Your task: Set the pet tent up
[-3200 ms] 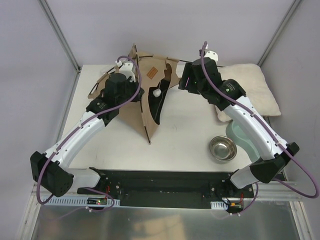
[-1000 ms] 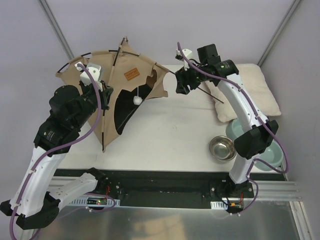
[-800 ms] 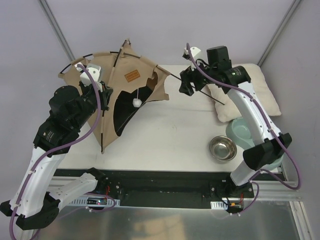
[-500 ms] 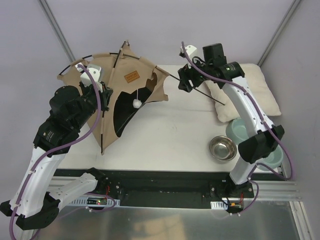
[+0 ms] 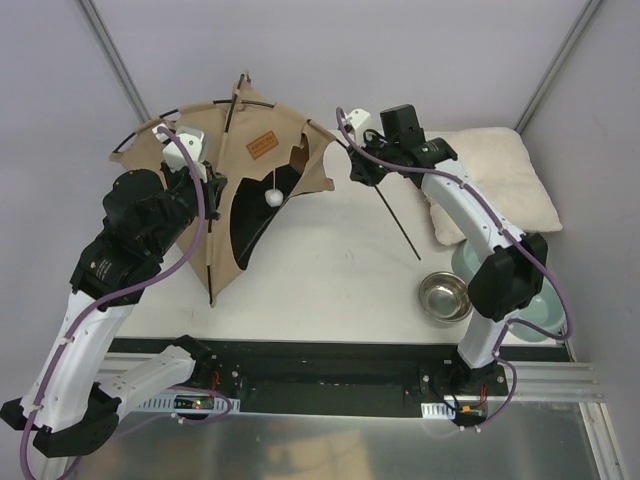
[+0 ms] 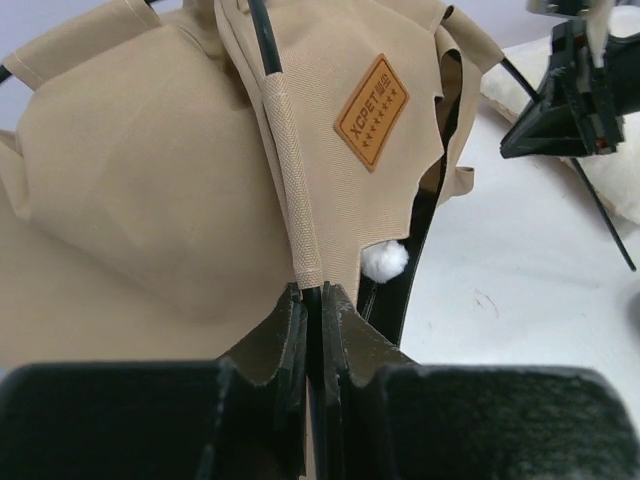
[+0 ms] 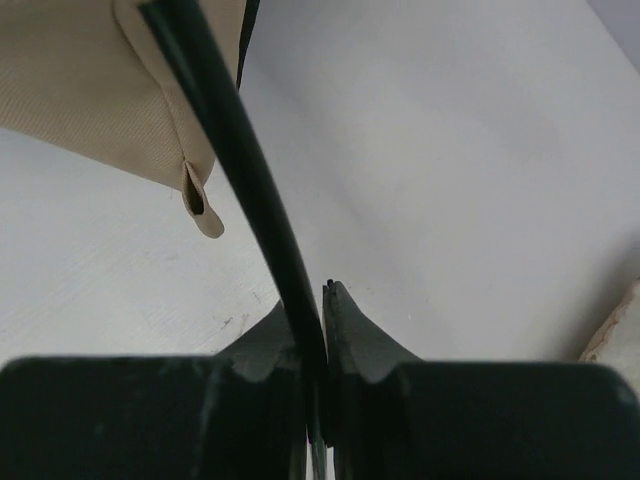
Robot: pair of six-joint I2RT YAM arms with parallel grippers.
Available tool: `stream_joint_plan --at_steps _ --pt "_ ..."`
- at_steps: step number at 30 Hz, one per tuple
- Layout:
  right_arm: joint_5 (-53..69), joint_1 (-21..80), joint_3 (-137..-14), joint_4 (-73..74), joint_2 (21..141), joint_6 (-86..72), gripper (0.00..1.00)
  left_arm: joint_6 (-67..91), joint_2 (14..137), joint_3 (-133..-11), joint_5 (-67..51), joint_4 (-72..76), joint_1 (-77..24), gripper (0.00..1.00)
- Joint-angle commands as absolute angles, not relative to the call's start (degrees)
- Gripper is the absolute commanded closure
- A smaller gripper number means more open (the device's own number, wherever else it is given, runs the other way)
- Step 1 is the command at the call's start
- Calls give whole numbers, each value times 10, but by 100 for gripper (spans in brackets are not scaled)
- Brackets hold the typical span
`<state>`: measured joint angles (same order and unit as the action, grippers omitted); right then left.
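The tan pet tent (image 5: 250, 165) hangs half raised over the table's far left, its brown label (image 5: 263, 143) facing up and a white pompom (image 5: 269, 198) dangling in the dark doorway. My left gripper (image 5: 205, 185) is shut on a black pole (image 6: 262, 35) just below its woven sleeve (image 6: 295, 180). My right gripper (image 5: 362, 168) sits at the tent's right corner, shut on another thin black pole (image 5: 398, 225). That pole's free end slants down toward the bowls. In the right wrist view the pole (image 7: 235, 150) runs between the closed fingers (image 7: 345, 330), next to a fabric loop (image 7: 198, 205).
A fluffy off-white pillow (image 5: 500, 180) lies at the far right. A steel bowl (image 5: 445, 297) and a teal bowl (image 5: 472, 265) stand at the near right, partly under my right arm. Frame posts rise at both far corners.
My right gripper was open around the pole and has shut on it, shifting left toward the tent corner. The pole's free end swung nearer the steel bowl. The left arm rose and moved left.
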<state>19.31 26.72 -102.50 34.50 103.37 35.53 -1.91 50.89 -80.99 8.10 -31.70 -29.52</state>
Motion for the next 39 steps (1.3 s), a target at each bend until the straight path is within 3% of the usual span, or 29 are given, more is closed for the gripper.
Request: stream_joint_plan --at_steps 1,6,13,25,39 --pt "156 266 -1024 259 962 330 94 -27 504 -816 97 -272 -288 100" --pt "145 272 -1026 255 937 318 95 -26 516 -816 106 -264 -288 100" --pt "60 292 -1093 358 917 203 97 -24 541 -809 109 -232 -286 100" --pt "-67 307 -1040 464 816 3 100 65 632 -766 -17 -135 -217 91" --pt "38 322 -918 365 842 -134 100 58 748 -754 -181 -29 -116 89"
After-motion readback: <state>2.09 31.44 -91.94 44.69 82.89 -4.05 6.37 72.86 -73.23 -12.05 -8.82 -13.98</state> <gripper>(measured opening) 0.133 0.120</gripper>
